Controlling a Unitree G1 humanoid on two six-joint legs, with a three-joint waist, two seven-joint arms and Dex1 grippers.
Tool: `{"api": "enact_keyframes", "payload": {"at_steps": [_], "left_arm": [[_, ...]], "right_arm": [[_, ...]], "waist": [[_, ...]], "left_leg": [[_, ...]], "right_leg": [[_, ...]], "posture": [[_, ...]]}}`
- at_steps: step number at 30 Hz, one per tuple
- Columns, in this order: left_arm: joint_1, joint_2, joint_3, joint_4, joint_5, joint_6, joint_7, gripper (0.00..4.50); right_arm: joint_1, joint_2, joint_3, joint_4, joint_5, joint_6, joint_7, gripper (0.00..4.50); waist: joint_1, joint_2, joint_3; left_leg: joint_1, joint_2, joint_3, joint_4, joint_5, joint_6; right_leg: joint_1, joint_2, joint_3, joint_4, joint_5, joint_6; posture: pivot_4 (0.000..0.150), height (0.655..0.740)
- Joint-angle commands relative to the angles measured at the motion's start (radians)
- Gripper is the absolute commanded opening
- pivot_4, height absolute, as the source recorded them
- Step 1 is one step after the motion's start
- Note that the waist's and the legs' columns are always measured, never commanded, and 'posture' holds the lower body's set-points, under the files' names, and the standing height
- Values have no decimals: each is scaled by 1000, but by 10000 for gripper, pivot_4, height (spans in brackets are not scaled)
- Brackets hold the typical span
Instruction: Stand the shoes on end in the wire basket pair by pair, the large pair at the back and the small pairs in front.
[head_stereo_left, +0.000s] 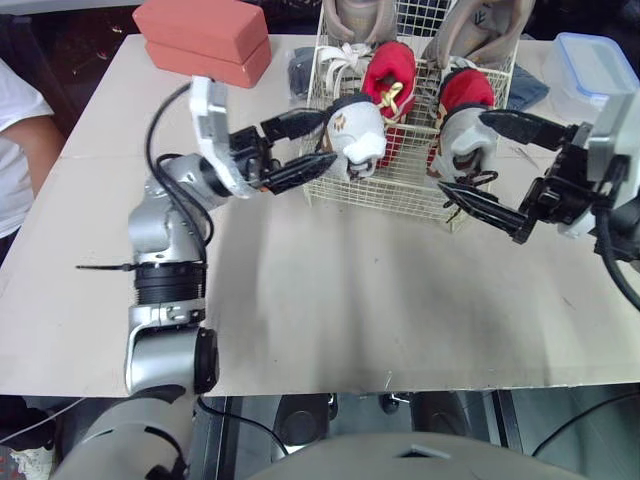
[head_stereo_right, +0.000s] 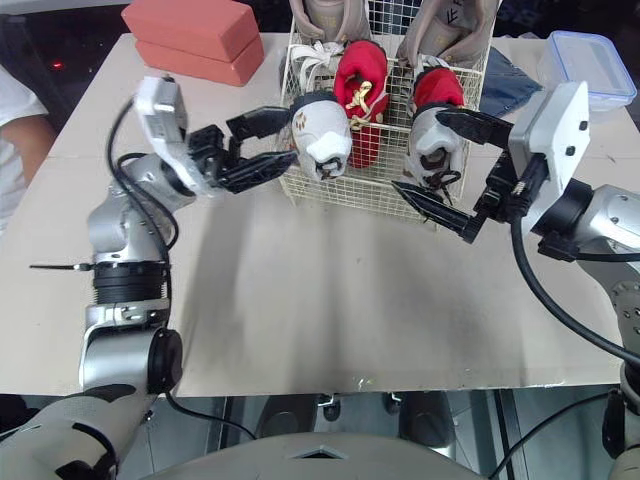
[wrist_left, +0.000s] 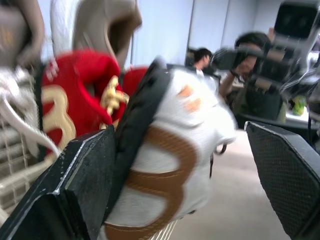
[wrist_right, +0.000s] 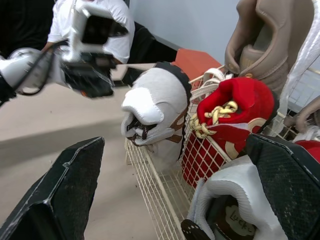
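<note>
The wire basket stands at the table's far middle. Two large beige shoes stand on end at its back. In front of them are two small red shoes and two small white shoes. The left white shoe sits over the basket's front left corner, between the fingers of my open left gripper; in the left wrist view it rests against one finger. My right gripper is open wide around the right white shoe, with its fingers apart from the shoe.
Two stacked red boxes lie at the table's far left. A clear plastic container and a dark cloth are at the far right. A person's arm shows at the left edge. The bare tabletop stretches in front.
</note>
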Motion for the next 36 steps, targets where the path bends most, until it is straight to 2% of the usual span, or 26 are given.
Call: {"api": "enact_keyframes", "payload": {"at_steps": [1, 4, 14, 23, 31, 36], "left_arm": [[42, 56, 69, -132, -90, 77, 69, 44495], [79, 78, 57, -135, -51, 49, 95, 44495], [163, 123, 75, -164, -87, 32, 92, 44495], [19, -15, 33, -127, -52, -107, 205, 44495], [-123, -112, -23, 37, 73, -300, 251, 44495], [-161, -123, -27, 121, 146, -405, 286, 44495]], "right_arm": [[31, -17, -127, 37, 24, -49, 38, 45000], [67, -25, -145, 60, 5, -69, 66, 45000], [174, -17, -200, 68, 3, -122, 103, 45000], [138, -13, -164, 39, 44, -124, 80, 45000], [79, 17, -69, 0, 67, -116, 26, 45000], [62, 25, -47, -2, 72, -117, 12, 45000]], "waist": [[2, 0, 0], [2, 0, 0], [2, 0, 0], [4, 0, 0], [3, 0, 0], [3, 0, 0]], "left_leg": [[0, 0, 0, 0, 0, 0], [1, 0, 0, 0, 0, 0], [0, 0, 0, 0, 0, 0], [0, -1, -1, 1, 0, 0], [0, -1, 0, 1, 0, 0], [0, -1, 0, 1, 0, 0]], "right_leg": [[0, 0, 0, 0, 0, 0], [1, 0, 0, 0, -2, 3], [0, 0, 0, 0, 0, 0], [1, 1, 1, 1, -1, 2], [1, 2, 0, 1, 0, 0], [0, 2, 0, 0, 0, 0]], "posture": [[1500, 6860], [1500, 6860], [1500, 6860], [1500, 6860], [1500, 6860], [1500, 6860]]}}
